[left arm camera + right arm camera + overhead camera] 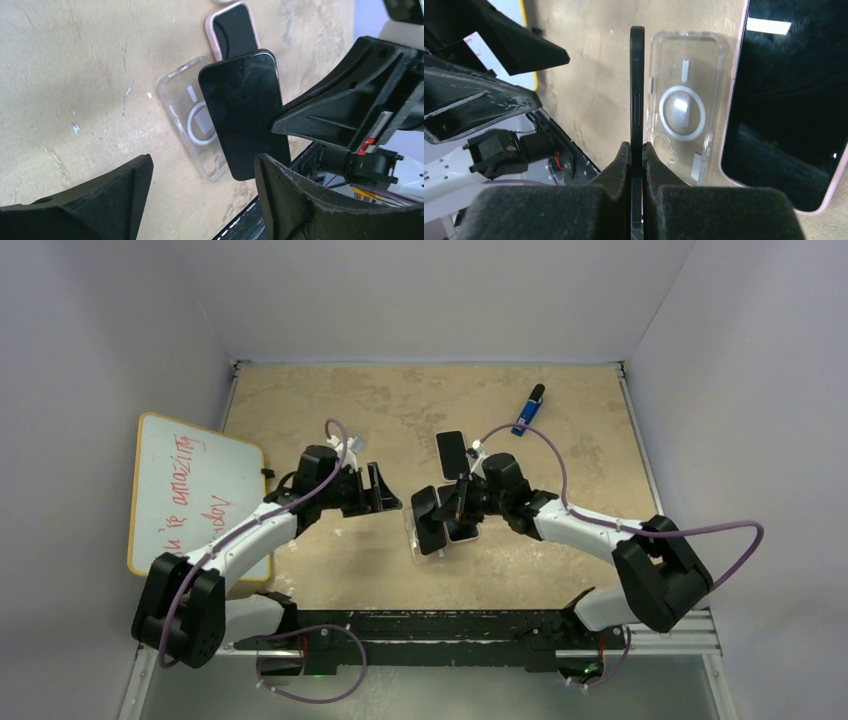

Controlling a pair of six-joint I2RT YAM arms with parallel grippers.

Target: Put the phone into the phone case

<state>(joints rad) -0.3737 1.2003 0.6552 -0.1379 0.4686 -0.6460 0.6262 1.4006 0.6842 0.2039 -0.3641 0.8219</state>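
Note:
My right gripper (637,147) is shut on the edge of a black phone (637,85), holding it tilted above the table. Beside and partly under it, a clear phone case (684,107) with a white ring lies flat. In the left wrist view the phone (245,115) leans over the right part of the case (190,117). From above, the phone (425,508) hangs over the case (432,545), with the right gripper (458,502) at its right edge. My left gripper (385,492) stands open and empty a little left of the phone, its fingers (125,190) above bare table.
A phone in a pink case (789,110) lies right beside the clear case. Another dark phone (452,452) lies further back. A blue object (528,410) is at the back right. A whiteboard (190,490) leans at the left wall. The black base rail (450,625) runs along the near edge.

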